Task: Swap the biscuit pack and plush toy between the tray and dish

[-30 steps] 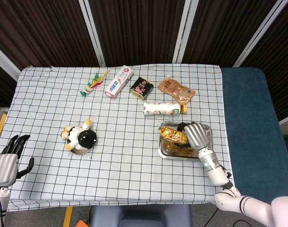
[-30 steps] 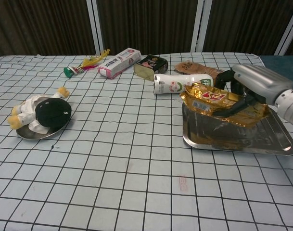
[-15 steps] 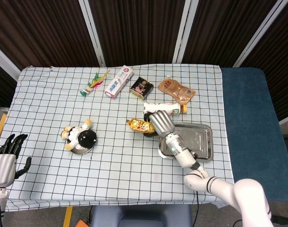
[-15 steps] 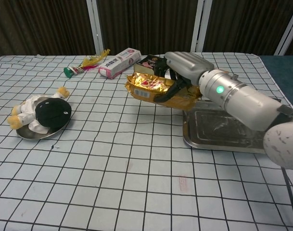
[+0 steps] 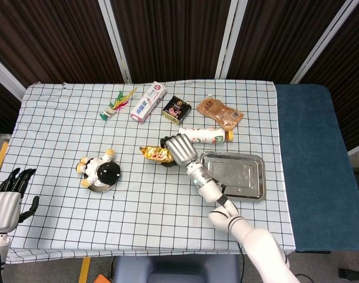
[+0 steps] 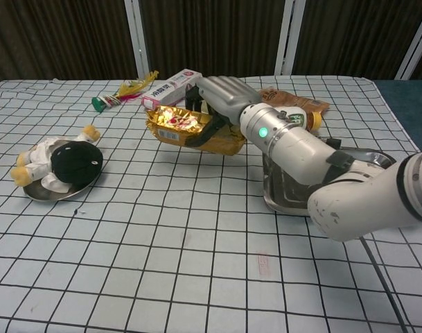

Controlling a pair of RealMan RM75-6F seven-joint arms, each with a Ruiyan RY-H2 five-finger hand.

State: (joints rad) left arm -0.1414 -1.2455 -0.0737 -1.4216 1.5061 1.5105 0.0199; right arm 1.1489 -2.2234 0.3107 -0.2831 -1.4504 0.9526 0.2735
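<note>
Gold biscuit pack [image 5: 155,154] gripped by right hand [image 5: 180,150], prob. above cloth.

The biscuit pack [image 6: 190,130] is crinkled gold foil, glossy and catching the light. The right hand [image 6: 221,97] gripping it has a smooth silver-grey shell with black inner parts. At 3 o'clock from the pack, the tray [image 5: 250,180] is polished, mirror-like metal. The plush toy [image 6: 62,161] is soft, matt fabric on a shiny metal dish [image 6: 48,193]. The checked tablecloth [image 6: 162,263] is matt woven cloth, slightly wrinkled.
</note>
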